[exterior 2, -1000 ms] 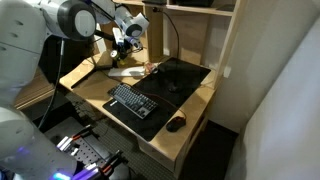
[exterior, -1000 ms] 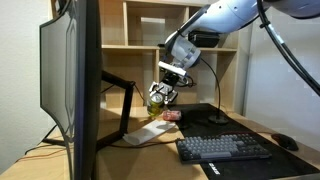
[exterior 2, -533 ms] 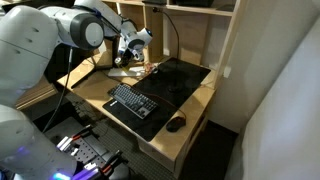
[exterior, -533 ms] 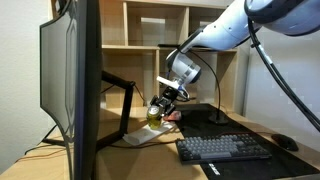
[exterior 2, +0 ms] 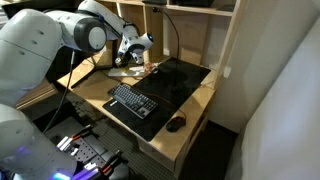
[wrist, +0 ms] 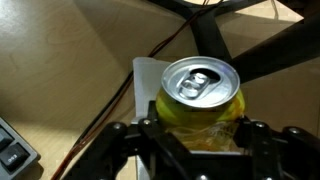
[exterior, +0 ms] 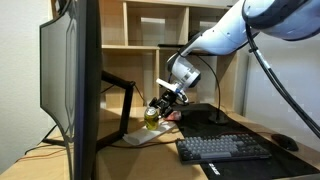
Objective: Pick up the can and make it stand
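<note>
The yellow-green can (wrist: 200,95) fills the wrist view, its silver top with the pull tab facing the camera, held between my gripper's (wrist: 197,130) black fingers. In an exterior view the can (exterior: 152,115) hangs tilted in my gripper (exterior: 159,107) just above a pale sheet (exterior: 143,135) on the wooden desk. In an exterior view my gripper (exterior 2: 131,57) is at the desk's far side, and the can looks small there.
A monitor (exterior: 72,80) stands close in front. A black keyboard (exterior: 224,148) lies on a dark mat (exterior 2: 175,80), with a mouse (exterior 2: 176,124) near the edge. A small red-pink object (exterior: 172,116) lies beside the can. Shelves (exterior: 140,45) stand behind.
My gripper has come down with the can toward the desk, from well above the sheet to just above it. The can stays in its grip.
</note>
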